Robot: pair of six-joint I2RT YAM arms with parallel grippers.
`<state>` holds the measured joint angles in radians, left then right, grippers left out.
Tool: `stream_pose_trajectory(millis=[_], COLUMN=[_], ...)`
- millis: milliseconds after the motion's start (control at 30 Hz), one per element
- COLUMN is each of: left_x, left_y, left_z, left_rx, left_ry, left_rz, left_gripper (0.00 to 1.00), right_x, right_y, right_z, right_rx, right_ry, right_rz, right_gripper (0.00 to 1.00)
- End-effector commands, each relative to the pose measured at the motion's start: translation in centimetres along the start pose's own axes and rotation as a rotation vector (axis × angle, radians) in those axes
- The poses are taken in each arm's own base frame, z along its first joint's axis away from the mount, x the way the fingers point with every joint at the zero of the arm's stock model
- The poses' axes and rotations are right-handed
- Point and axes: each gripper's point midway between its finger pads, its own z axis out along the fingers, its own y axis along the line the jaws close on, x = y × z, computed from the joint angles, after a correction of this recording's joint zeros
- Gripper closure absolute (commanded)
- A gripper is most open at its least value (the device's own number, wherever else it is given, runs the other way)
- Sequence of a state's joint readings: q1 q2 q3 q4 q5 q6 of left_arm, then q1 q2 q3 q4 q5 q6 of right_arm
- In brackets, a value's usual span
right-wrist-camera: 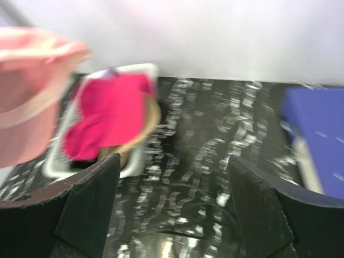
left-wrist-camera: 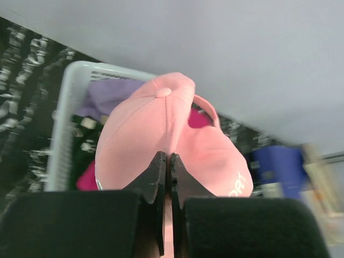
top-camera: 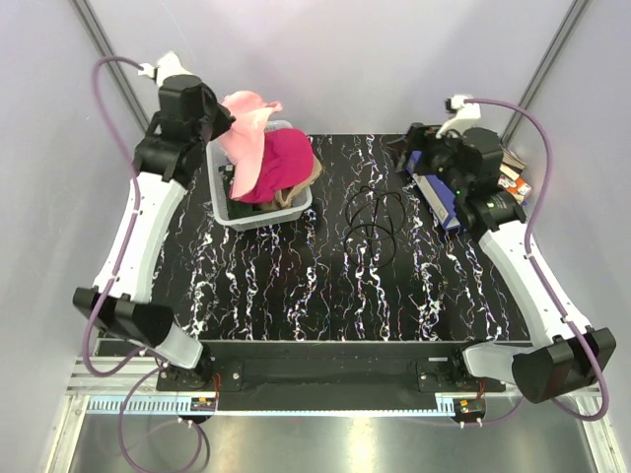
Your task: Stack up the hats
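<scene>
My left gripper (top-camera: pixel 225 123) is shut on a light pink cap (top-camera: pixel 248 133) and holds it up above the grey mesh basket (top-camera: pixel 258 219) at the back left. In the left wrist view the pink cap (left-wrist-camera: pixel 161 140) hangs from my closed fingers (left-wrist-camera: pixel 156 174). A magenta cap (top-camera: pixel 281 163) lies on top in the basket, with a tan cap (top-camera: pixel 296 192) under it, a lavender one (left-wrist-camera: pixel 107 97) and a dark green one (top-camera: pixel 225 182) beside. My right gripper (top-camera: pixel 409 148) is open and empty at the back right. The right wrist view shows the magenta cap (right-wrist-camera: pixel 107 115) and the pink cap (right-wrist-camera: pixel 27 80).
A blue book (top-camera: pixel 439 197) lies on a pile of things at the back right, under my right arm. A thin black wire stand with round rings stands on the black marbled tabletop (top-camera: pixel 325 286) in the middle.
</scene>
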<state>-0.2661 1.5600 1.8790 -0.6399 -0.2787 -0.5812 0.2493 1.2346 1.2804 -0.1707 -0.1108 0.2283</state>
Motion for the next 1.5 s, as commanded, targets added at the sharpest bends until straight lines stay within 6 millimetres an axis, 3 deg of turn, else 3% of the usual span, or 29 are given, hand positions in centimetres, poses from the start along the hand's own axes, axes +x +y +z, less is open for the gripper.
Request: stream_pose_trajectory(millis=[0,67,200,400,667,1033,1100,1200,1267,1333,1367,1467], left_x=[-0.9,-1.1,-1.3,-1.7,-3.3,-1.7,-1.5,-1.1,-0.8,-0.2,0.0,0.4], left_y=[-4.6,-6.9,-9.4,-12.5,-14.3,-16.4,-16.4,-16.4,-16.2,-16.0,-15.6,-14.9], left_z=[-2.3,-2.8,-4.5,-6.0,-7.5,-8.7,-8.7,-8.8,-9.1,-9.0,-9.2,-9.0], left_rx=[0.185,0.283,0.35,0.412,0.419,0.428,0.427,0.424,0.425,0.414,0.411,0.392], left_ry=[0.036,0.06,0.067,0.087,0.0,0.015,0.016,0.02,0.019,0.006,0.0,-0.054], left_rz=[-0.399,-0.583,-0.81,-1.013,-1.08,-1.055,-1.049,-1.035,-1.017,-0.965,-0.944,-0.768], left_gripper=[1.0,1.0,1.0,1.0,1.0,1.0,1.0,1.0,1.0,1.0,1.0,1.0], right_x=[-3.6,-4.1,-3.4,-0.7,0.9,1.3,1.5,1.4,1.2,1.1,0.9,0.4], right_y=[7.0,9.2,13.8,16.0,20.2,21.9,21.8,21.7,21.7,21.6,21.8,21.8], right_z=[-0.6,-1.0,-2.2,-3.1,-5.1,-2.4,-1.9,-1.7,-2.0,-2.3,-3.0,-4.6], right_rx=[-0.204,-0.272,-0.377,-0.402,-0.541,-0.557,-0.54,-0.523,-0.526,-0.53,-0.549,-0.59], right_ry=[-0.077,-0.1,-0.101,-0.088,-0.061,-0.057,-0.049,-0.05,-0.058,-0.057,-0.059,-0.039], right_rz=[-0.016,-0.026,-0.088,-0.228,-0.111,-0.023,-0.012,0.005,0.011,0.034,0.038,0.07], right_gripper=[0.12,0.12,0.12,0.13,0.14,0.19,0.24,0.41,0.59,0.69,0.81,1.0])
